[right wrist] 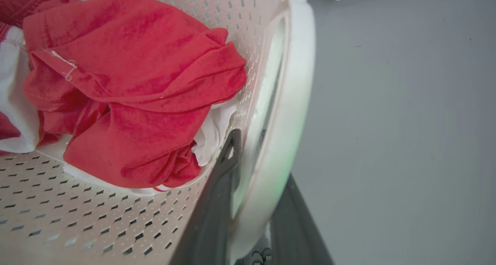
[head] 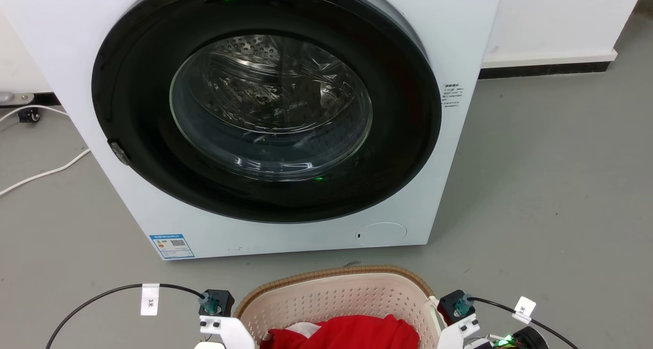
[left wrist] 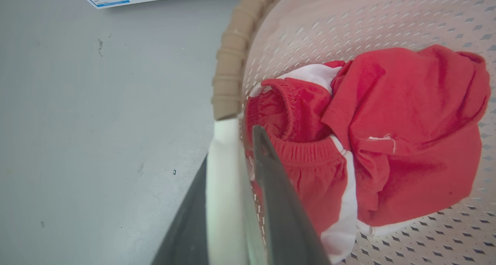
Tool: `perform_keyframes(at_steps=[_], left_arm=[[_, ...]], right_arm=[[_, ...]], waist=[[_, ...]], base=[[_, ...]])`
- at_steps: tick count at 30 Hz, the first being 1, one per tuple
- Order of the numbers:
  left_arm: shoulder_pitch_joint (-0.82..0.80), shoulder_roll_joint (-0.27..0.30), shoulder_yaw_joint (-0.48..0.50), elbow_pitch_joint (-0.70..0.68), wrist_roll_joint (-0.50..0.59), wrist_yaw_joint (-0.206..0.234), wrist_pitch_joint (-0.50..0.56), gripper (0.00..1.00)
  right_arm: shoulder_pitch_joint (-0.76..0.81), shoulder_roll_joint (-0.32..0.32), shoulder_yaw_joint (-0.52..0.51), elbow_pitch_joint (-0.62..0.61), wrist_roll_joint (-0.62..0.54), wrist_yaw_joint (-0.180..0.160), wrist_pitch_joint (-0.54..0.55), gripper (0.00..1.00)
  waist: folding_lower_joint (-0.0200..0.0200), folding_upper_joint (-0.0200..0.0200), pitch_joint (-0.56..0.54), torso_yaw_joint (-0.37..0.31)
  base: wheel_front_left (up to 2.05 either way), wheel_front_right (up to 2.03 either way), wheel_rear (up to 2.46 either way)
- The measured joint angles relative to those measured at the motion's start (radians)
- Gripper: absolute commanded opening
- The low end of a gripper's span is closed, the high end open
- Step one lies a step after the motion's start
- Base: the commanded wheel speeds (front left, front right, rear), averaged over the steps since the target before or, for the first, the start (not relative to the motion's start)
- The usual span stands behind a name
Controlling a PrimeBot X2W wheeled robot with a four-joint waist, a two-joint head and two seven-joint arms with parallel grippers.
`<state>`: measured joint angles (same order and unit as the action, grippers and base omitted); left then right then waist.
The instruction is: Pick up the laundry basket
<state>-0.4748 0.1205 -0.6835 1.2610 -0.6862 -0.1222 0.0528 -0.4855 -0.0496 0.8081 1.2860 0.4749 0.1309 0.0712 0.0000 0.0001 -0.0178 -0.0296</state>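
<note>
The laundry basket (head: 331,276), cream with perforated walls and a brown woven-look rim, sits on the grey floor at the bottom of the head view, just in front of the washing machine. Red and white clothes (head: 347,333) lie inside it. In the left wrist view my left gripper (left wrist: 231,145) is shut on the basket's white side handle (left wrist: 224,172), one dark finger outside and one inside the wall. My right gripper (right wrist: 261,156) is shut the same way on the other white handle (right wrist: 294,83). Both wrists flank the basket in the head view.
A white front-loading washing machine (head: 459,43) with its round dark door (head: 270,109) closed stands right behind the basket. A white cable (head: 46,173) trails over the floor at the left. A wall with a dark baseboard (head: 546,69) runs at the back right.
</note>
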Motion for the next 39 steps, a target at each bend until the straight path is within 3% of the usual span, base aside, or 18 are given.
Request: perform_keyframes(at_steps=[39], left_arm=[[-0.002,0.011,-0.11,0.017,-0.111,0.0,-0.027,0.0]], right_arm=[[0.013,0.001,0.014,0.001,0.008,0.0,0.011,0.0]], waist=[[0.0,0.0,-0.005,-0.001]], base=[[0.0,0.0,0.0]])
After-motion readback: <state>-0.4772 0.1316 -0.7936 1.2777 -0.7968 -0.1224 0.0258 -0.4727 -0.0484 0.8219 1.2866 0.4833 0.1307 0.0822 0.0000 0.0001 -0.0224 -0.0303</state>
